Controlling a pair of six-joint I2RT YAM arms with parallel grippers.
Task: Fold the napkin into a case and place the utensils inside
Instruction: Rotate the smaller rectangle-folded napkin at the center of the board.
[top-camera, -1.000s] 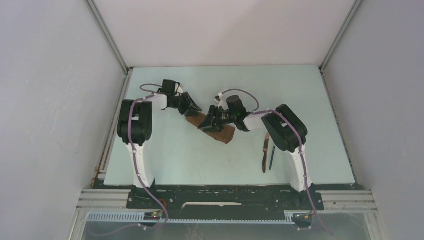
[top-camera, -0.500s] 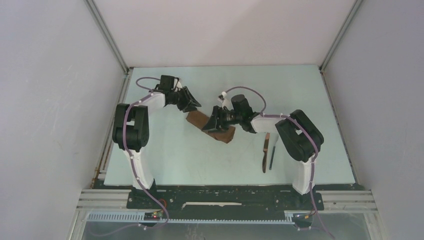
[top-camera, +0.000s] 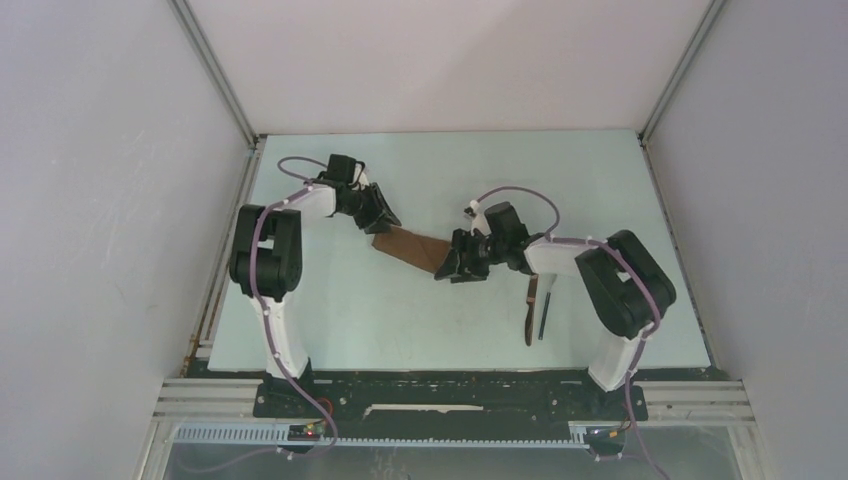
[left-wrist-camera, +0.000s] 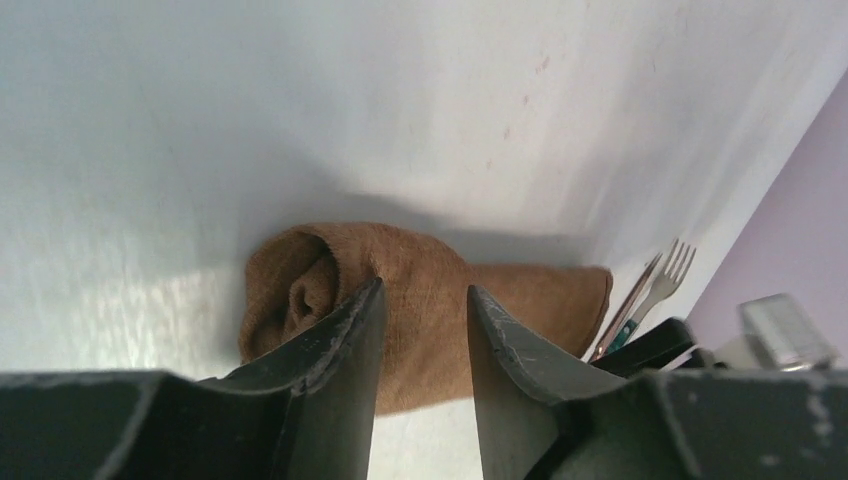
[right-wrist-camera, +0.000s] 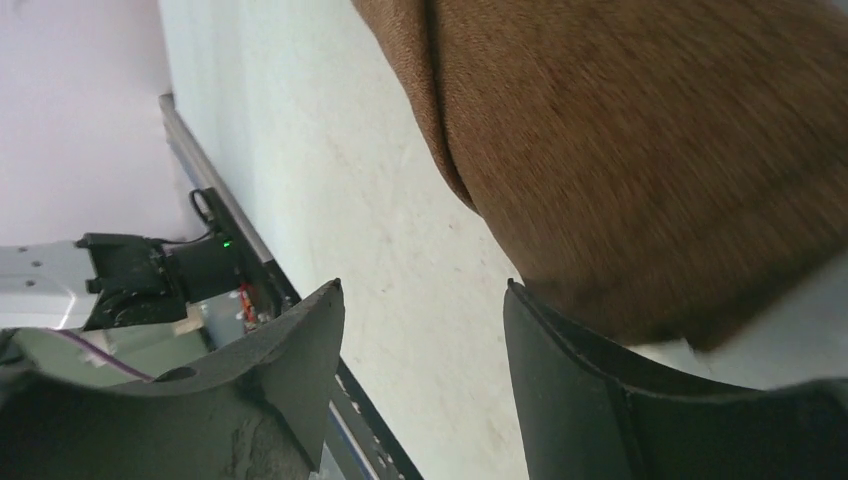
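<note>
Case (top-camera: 412, 248) sits mid-table (top-camera: 560, 180), well apart from every edge, long axis diagonal far-left to near-right. Left gripper (top-camera: 383, 220) and right gripper (top-camera: 455, 268) at its ends, jaws apart, holding nothing.

The napkin (right-wrist-camera: 640, 150) runs off the frame above the right gripper (right-wrist-camera: 422, 290), its near edge blurred. Beyond the left gripper (left-wrist-camera: 425, 290), the utensils (left-wrist-camera: 660, 285) seem half hidden behind it.

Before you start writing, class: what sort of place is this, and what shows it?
Likely a robotics lab test cell: a left arm and right arm bolted at the table's near edge, blank white walls on metal framing, only a napkin and utensils laid out.
</note>
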